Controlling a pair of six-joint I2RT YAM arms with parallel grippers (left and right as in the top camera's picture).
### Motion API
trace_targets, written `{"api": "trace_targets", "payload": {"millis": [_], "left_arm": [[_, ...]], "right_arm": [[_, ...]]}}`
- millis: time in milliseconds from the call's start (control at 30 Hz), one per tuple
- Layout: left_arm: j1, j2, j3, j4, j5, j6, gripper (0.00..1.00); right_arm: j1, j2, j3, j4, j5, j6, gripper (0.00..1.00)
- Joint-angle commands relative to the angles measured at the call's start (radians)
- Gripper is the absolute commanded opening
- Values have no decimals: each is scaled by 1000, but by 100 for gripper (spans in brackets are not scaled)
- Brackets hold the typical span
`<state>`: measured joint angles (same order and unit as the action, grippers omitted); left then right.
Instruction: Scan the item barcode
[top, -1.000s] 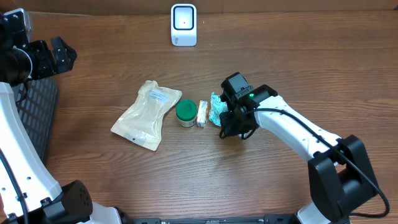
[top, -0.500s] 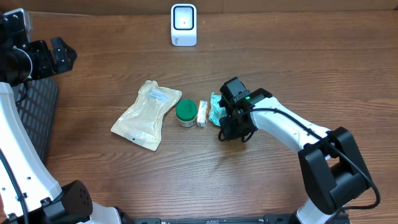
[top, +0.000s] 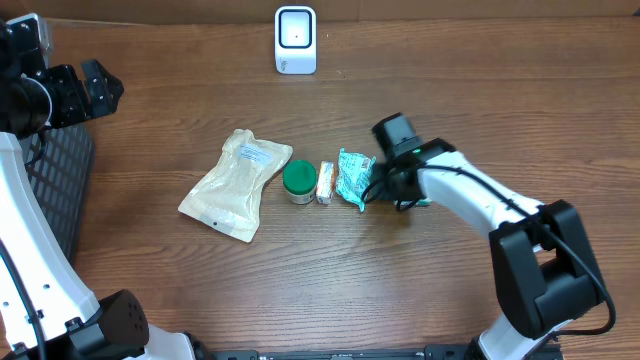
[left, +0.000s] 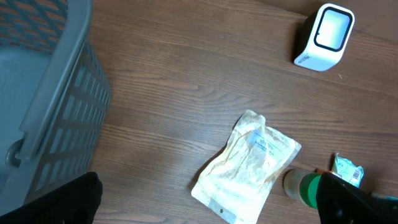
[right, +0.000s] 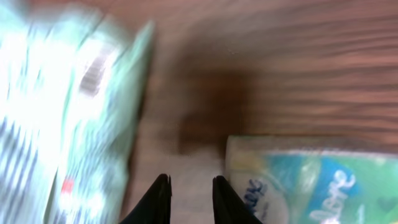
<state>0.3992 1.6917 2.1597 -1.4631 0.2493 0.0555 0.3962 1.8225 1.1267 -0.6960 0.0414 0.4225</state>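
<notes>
- Teal and white printed plastic packet (top: 351, 178): lies flat on the brown wooden tabletop (top: 480, 90), printed face up. Its long axis runs from the far side of the tabletop toward the near side, and the near end leans slightly toward the right arm.
- Position: the packet is the rightmost of a row. A small pale wrapped bar (top: 325, 183) lies just beside it, then a green-lidded round jar (top: 299, 180), then a tan flat pouch with a white label (top: 237, 184).
- The white box scanner with a dark window (top: 296, 40) stands well apart, at the far edge.
- Right end effector (right: 189, 186): it sits at the packet's right edge. The dark fingertips stand close together with a narrow gap. Despite the motion blur, they pinch nothing, but whether the gripper is opening cannot be told.
- Left end effector (top: 105, 82): released, with the fingers spread wide, held over the tabletop's left side beside a grey slatted plastic basket (left: 56, 93).
- Hard to make out: the right wrist view is smeared, and no barcode can be read on the packet there.
- Cut off: a second teal-printed wrapper (right: 311, 180) lies to the right of the fingertips. It runs off the frame edge and is mostly hidden under the right arm in the overhead view.
- In the left wrist view a dark finger partly covers the packet.
</notes>
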Motion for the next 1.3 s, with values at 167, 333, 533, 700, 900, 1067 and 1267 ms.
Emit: {"api": "trace_targets", "payload": {"millis": [167,333,533,700,900,1067,1267], "left_arm": [[-7,3,3,0,-6,12,100],[-7,3,3,0,-5,12,100],[-7,3,3,0,-6,12,100],[-7,3,3,0,-5,12,100],[-7,3,3,0,-6,12,100],[-7,3,3,0,-6,12,100],[-7,3,3,0,-5,12,100]], "right_arm": [[-201,4,56,27,-179,64,20],[-294,-8,203,-143,-298,-40,28],[-450,-2,267,-371,-297,-183,48],[-496,0,188,-371,-293,-220,50],[-497,0,79,-319,-305,-219,49],[-497,0,34,-291,-367,-219,44],[-497,0,-30,-214,-388,-219,42]]}}
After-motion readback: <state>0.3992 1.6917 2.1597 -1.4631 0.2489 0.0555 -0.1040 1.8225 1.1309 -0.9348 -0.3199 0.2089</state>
